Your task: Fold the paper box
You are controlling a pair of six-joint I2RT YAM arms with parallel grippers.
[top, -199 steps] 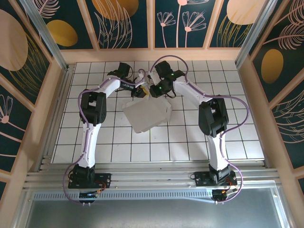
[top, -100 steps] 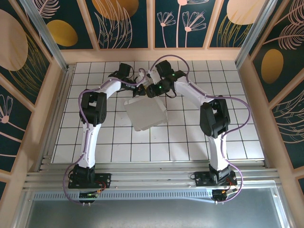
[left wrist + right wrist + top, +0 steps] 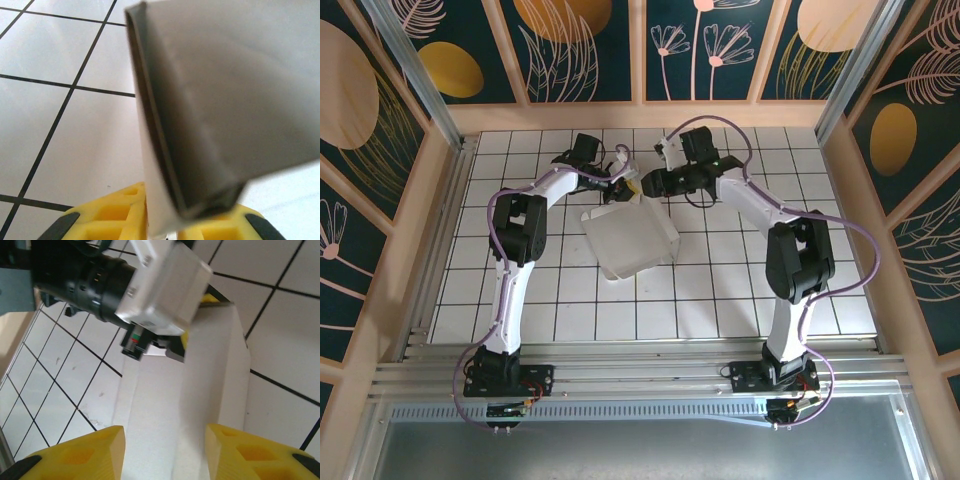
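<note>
Left hand [image 3: 623, 191] is seen from above clamped on the plain white cardboard paper box [image 3: 630, 242] on the bench [image 3: 740, 292]. Left wrist: a creased flap [image 3: 200, 100] is pinched. Right wrist: right hand [image 3: 165, 450] is held open; folding is judged unfinished.

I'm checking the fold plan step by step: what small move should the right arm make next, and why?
Probably ease the right end effector down and close it on the paper box. Its jaws stand open with the box's folded side lined up between them, while the left end effector is shut on the box's edge, steadying it.
</note>
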